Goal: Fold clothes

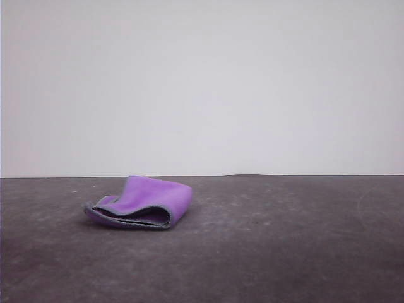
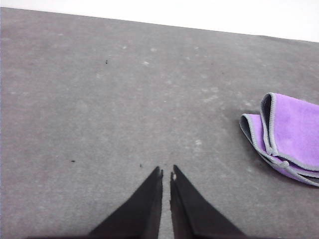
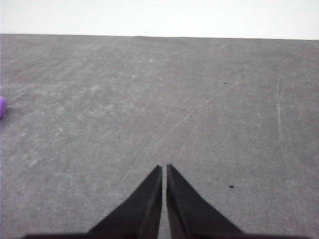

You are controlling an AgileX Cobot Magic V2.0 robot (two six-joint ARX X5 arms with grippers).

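Cloth [image 1: 146, 202], folded over on itself with its bright purple face outward and a dark grey inner layer showing along the open front edge, lies on the grey table [image 1: 284, 240] left of centre in the front view, toward the far edge where the tabletop meets a plain white wall [image 1: 202, 82]. Grey stitched edging traces its borders, and the layers gape slightly rather than lying flat. From the left wrist camera the cloth [image 2: 291, 137] sits well apart from the left gripper [image 2: 166, 172], off to one side of it; that gripper's black jaws are drawn nearly together, a thin slit between the tips, holding nothing. The right gripper [image 3: 164, 167] hangs over bare, scuffed tabletop, its jaws likewise all but closed and empty, with a sliver of purple cloth [image 3: 2, 107] at the frame's edge.
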